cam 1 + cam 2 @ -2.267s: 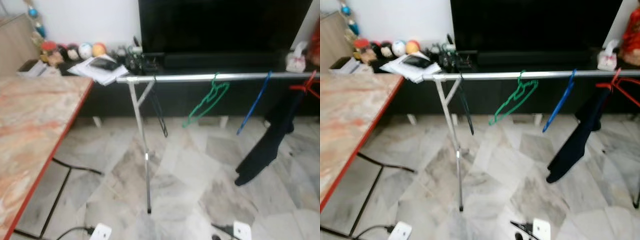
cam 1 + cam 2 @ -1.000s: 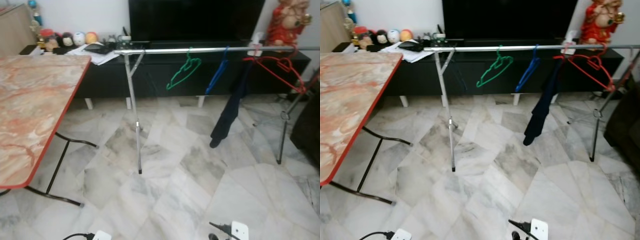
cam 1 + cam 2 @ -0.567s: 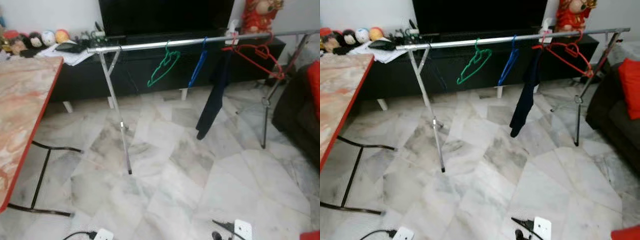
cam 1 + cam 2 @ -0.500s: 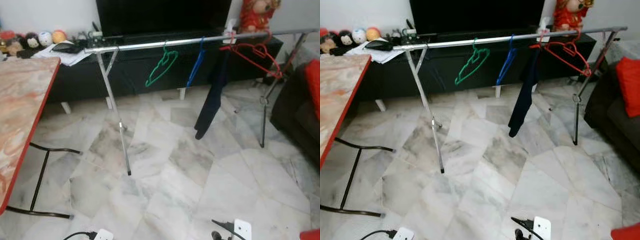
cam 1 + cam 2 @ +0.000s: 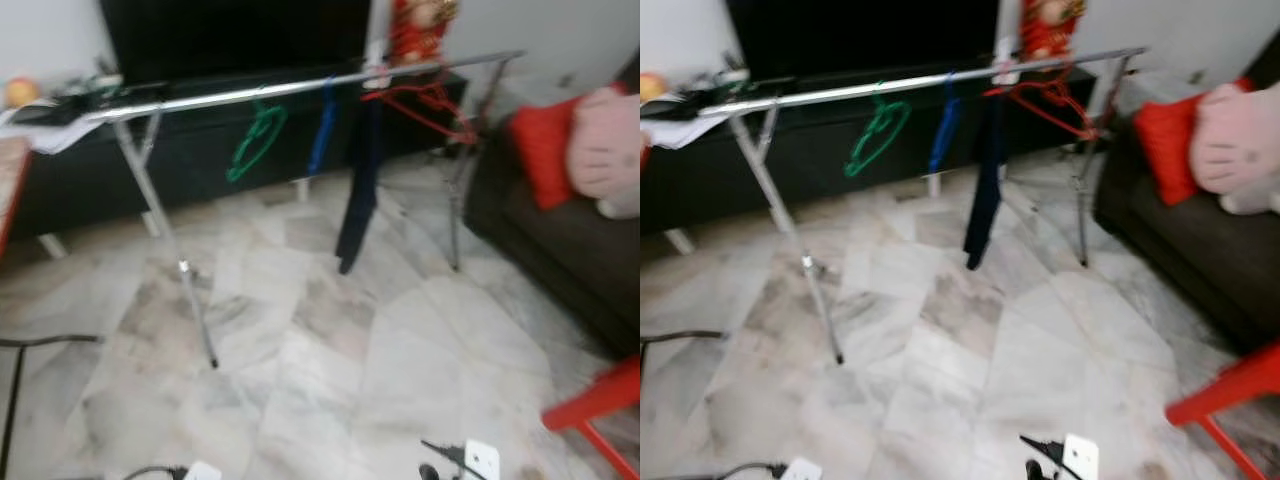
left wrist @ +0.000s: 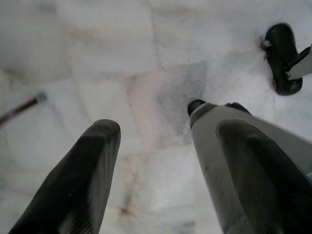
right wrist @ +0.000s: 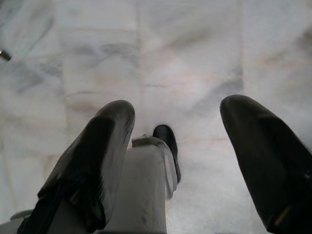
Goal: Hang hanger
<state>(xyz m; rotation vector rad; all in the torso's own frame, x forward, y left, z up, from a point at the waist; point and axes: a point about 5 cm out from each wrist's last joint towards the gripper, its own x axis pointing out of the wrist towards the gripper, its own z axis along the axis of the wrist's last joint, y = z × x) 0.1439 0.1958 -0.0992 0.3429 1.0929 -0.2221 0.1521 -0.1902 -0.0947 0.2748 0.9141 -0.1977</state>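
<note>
Camera swung right, sofa (image 5: 560, 230) now visible; rail (image 5: 300, 88) holds hangers; wrist views: left gripper (image 6: 163, 175), right gripper (image 7: 178, 161) wide, empty.

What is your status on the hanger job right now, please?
Left gripper and right gripper both open, empty, over marble floor. Green hanger, blue hanger, two red hangers on rail. Red chair on right.

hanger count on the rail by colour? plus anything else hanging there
Green hanger: 1
Blue hanger: 1
Red hanger: 2, one holding the dark garment
Dark garment hanging from the rail: 1
Total: 3 bare hangers, 4 hangers on the rail. The frame is blurred, so a thin dark hanger could be missed.
</note>
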